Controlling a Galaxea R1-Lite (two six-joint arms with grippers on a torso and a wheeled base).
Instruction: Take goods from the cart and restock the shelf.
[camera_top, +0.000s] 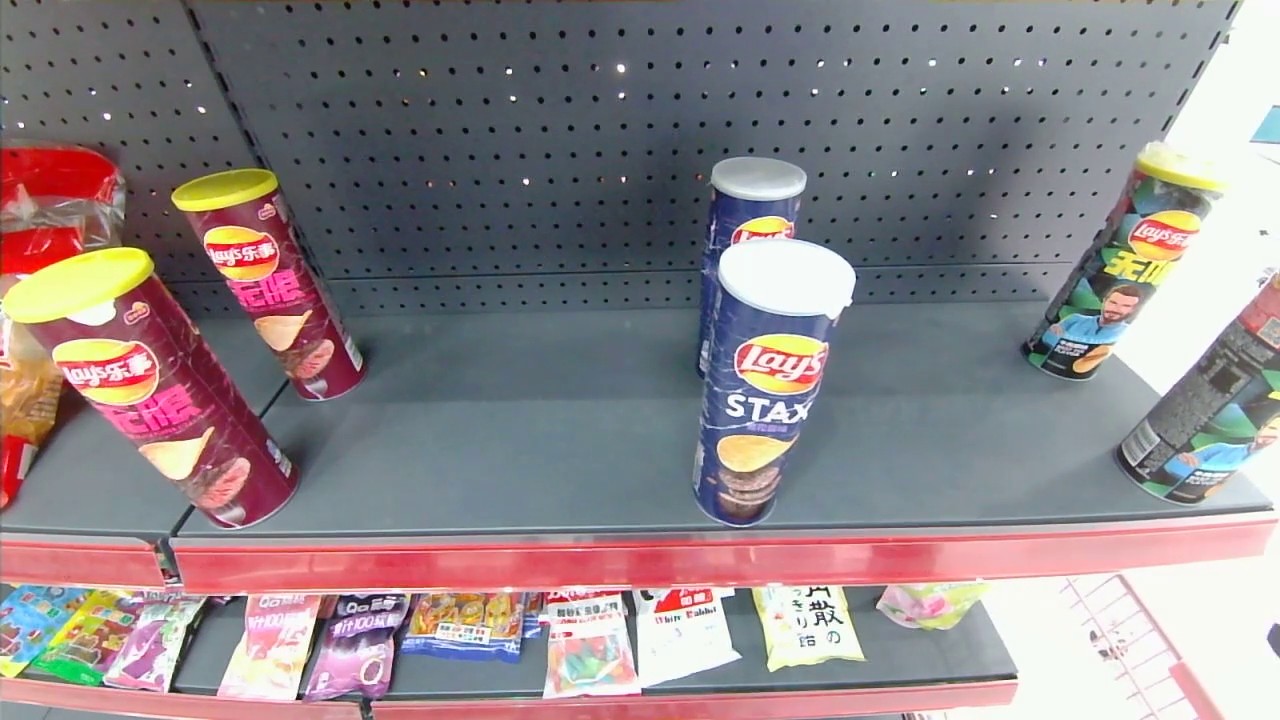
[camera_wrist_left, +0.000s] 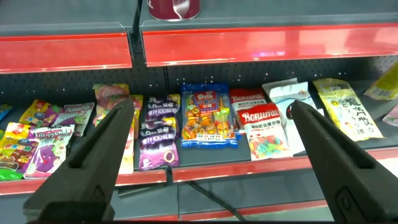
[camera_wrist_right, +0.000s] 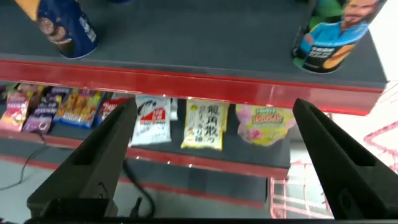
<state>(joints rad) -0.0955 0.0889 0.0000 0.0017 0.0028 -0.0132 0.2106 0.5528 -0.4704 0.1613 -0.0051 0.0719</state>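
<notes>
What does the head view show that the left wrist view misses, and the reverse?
Head view's own: two blue cans mid-shelf and green cans at the right end, all standing. Left wrist's own: the left claw, open, and a black cable below the lower shelf. Shared: the front maroon can, red shelf edge, snack bags beneath.

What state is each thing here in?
Front maroon can: standing, lid on.
Rear maroon can: standing, lid on.
Front blue can: standing, lid on.
Rear blue can: standing, lid on.
Rear green can: standing, lid on.
Front green can: standing.
Snack packets: lying flat.
Left gripper: open.
Right gripper: open.
</notes>
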